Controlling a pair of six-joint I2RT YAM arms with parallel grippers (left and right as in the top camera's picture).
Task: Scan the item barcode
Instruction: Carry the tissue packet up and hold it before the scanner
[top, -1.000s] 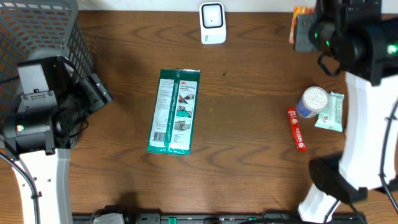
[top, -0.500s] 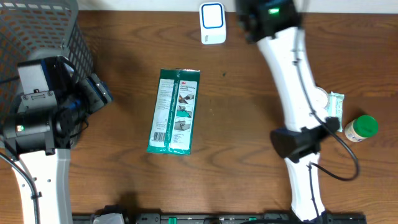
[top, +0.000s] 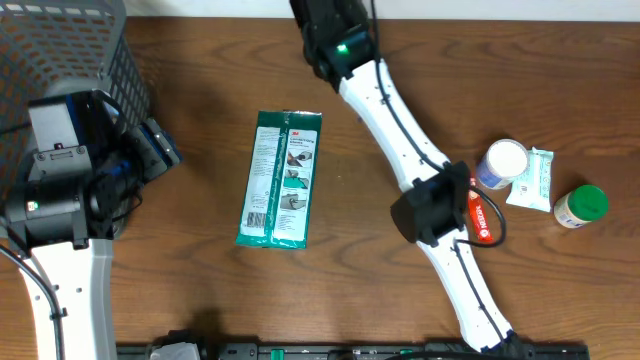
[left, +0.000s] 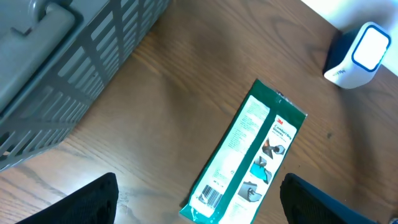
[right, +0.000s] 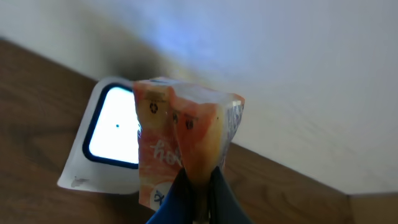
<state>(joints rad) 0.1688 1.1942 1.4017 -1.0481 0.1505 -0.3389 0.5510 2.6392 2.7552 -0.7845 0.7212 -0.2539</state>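
Since half a second earlier, your right arm had swung left and covered the scanner from above. Its gripper was clamped on the orange packet, just before the scanner's screen. Your left gripper stood apart, unmoved, beside the basket; it was open and empty.

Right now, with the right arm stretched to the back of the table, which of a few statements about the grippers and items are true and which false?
1. The right gripper is shut on a crinkly orange packet. True.
2. The flat green package lies in the grey mesh basket. False: it lies on the brown wooden table, outside the basket.
3. The left gripper grips the green package. False: it is open and empty.
4. The orange packet is held in front of the white scanner with a lit window. True.
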